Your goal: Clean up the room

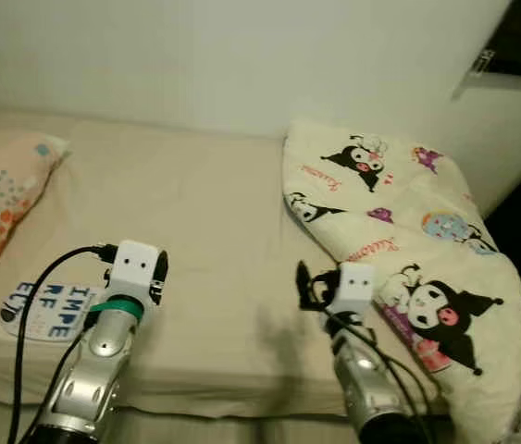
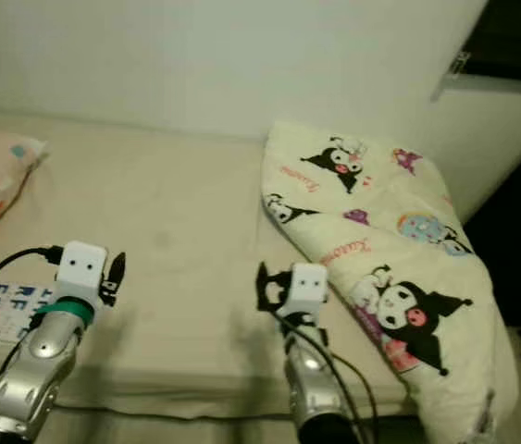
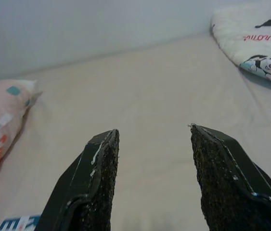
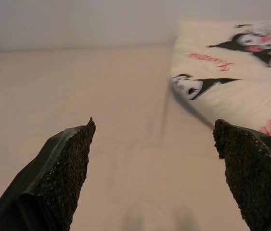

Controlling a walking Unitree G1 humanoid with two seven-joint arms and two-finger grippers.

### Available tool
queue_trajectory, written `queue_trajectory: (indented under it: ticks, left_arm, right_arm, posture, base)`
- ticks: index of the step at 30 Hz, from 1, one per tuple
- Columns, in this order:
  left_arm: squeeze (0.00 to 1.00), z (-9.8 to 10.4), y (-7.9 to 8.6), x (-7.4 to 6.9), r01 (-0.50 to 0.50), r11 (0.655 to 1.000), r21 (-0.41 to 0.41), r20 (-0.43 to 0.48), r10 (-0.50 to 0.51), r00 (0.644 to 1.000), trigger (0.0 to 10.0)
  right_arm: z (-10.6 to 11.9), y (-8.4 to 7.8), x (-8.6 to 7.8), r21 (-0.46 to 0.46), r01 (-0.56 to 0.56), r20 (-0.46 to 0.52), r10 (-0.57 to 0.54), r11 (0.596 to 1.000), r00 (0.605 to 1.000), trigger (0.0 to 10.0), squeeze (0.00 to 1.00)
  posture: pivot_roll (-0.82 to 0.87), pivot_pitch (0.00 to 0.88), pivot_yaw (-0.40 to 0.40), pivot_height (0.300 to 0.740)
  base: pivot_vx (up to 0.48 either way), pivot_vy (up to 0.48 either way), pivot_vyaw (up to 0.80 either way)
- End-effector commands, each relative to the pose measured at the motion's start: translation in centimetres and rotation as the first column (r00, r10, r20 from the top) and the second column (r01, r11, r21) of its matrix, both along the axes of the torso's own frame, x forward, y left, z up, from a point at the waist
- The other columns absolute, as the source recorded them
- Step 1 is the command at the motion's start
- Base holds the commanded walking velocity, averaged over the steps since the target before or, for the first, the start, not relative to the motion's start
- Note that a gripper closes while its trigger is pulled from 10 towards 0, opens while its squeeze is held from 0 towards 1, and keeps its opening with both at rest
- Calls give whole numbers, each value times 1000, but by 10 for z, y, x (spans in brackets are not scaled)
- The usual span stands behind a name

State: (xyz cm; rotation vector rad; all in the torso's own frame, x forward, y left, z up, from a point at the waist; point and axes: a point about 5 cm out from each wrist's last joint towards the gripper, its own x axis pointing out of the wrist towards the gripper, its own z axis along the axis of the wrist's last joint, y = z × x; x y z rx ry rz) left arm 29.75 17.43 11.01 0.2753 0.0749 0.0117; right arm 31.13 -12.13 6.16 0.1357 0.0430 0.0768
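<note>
Facing bed (image 1: pixel 204 222), both arms were held over front edge. Left gripper (image 3: pixel 152 159) and right gripper (image 4: pixel 152 149) were spread wide, empty. Cartoon blanket (image 1: pixel 408 250) was bunched at right edge, pillow (image 1: pixel 1 194) at left edge. Likely next: blanket to be grabbed and straightened.

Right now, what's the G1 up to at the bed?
The robot stands at the near edge of a bed with a beige sheet, both arms raised over it. The left gripper and right gripper are open and hold nothing. A cream blanket printed with black cartoon characters lies bunched on the robot's right, close to the right gripper. A peach pillow with coloured dots sits at the left end, and a white sheet with blue lettering lies near the left arm.
</note>
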Motion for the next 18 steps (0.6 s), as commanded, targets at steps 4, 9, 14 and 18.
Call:
queue_trajectory:
  ticks: [4,9,14,18]
  left_arm:
    - [0,-6,-3,-2,8,1000,6,-23,-8,1000,10000]
    - [0,-6,-3,-2,8,1000,6,-23,-8,1000,10000]
    - [0,-6,-3,-2,10,1000,5,-25,-10,1000,10000]
    - [0,-7,-3,-2,11,1000,4,-25,-11,1000,10000]
  right_arm:
    - [-5,-8,-3,-11,21,-22,-21,1000,1000,10000,0]
    - [-5,-8,-2,-12,18,-21,-19,1000,1000,10000,0]
    - [-6,-8,-3,-14,17,-21,-17,1000,1000,10000,0]
    - [-6,-8,-3,-15,16,-22,-17,1000,1000,10000,0]
  posture:
    - [121,6,-6,740]
    - [123,4,-9,740]
    - [121,3,-9,740]
    - [121,3,-9,740]
  base:
    - [0,-305,0]
    - [0,-307,0]
    - [0,-307,0]
    - [0,-306,0]
